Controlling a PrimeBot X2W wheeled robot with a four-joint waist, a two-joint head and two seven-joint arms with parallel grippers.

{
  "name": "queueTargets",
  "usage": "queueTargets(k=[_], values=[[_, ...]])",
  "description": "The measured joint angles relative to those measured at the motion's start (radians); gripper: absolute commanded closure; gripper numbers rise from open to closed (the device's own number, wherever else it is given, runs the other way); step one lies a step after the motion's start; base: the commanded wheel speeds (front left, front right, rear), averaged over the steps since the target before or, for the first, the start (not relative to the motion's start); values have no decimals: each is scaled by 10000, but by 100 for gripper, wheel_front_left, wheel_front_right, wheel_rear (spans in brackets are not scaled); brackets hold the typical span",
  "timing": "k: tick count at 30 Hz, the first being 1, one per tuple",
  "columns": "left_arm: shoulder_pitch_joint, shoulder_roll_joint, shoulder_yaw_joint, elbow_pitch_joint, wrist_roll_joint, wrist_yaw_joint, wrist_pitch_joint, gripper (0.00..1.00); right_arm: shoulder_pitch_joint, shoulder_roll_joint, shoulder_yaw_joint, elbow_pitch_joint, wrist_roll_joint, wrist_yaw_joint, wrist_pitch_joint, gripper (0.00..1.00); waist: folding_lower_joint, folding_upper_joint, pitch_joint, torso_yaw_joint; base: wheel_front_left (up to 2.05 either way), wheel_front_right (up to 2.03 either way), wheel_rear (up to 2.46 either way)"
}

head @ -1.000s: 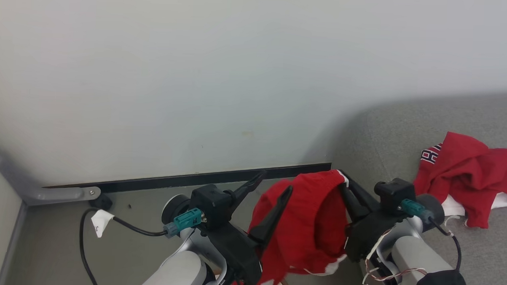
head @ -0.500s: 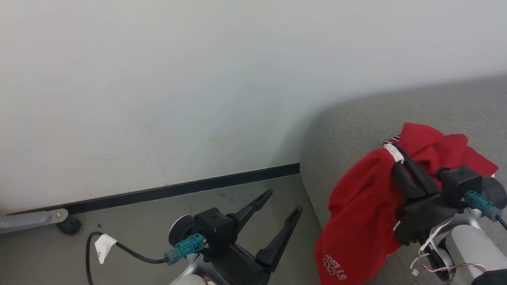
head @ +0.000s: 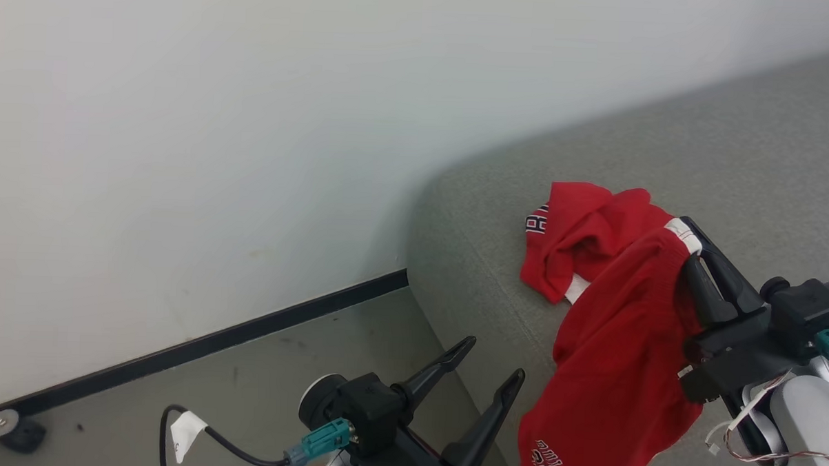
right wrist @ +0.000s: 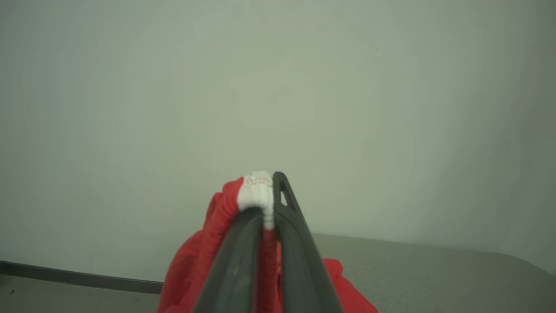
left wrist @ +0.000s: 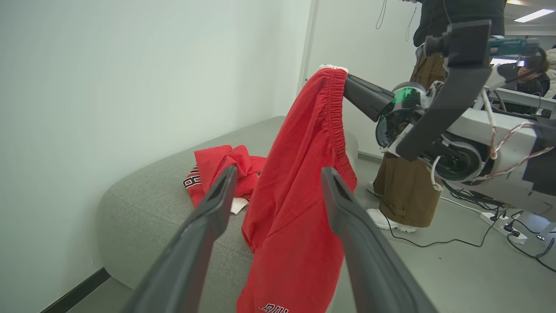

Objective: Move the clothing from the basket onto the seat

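Right gripper (right wrist: 266,191) clamps the clothing (head: 617,350) by its waistband above the seat (head: 734,147); left gripper (head: 493,358) spread.

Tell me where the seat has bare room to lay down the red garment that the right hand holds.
Bare grey seat lies between the crumpled red garment and the wall, and farther right. It is crowded at the near edge, where the held garment hangs.
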Motion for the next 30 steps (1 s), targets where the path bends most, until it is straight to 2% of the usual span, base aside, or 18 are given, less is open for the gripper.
queueTargets(k=[9,14,23,30], values=[[176,10,-165,-263,194,188,-52,0,-15,65,-125,-259,328,82,-27,100,0,0,114,-1185,0,0,0],[142,-8,-198,-282,370,207,35,0,-693,31,-481,138,616,125,-27,100,1,0,395,-1472,0,0,0],[-282,184,-132,-558,604,370,295,0,-3677,-414,-1486,1095,984,278,-21,100,3,0,1029,-1111,0,0,0],[-741,236,-136,-884,779,454,543,0,-5110,-1570,-2245,2178,1018,280,61,100,3,0,1521,-469,0,0,0]])
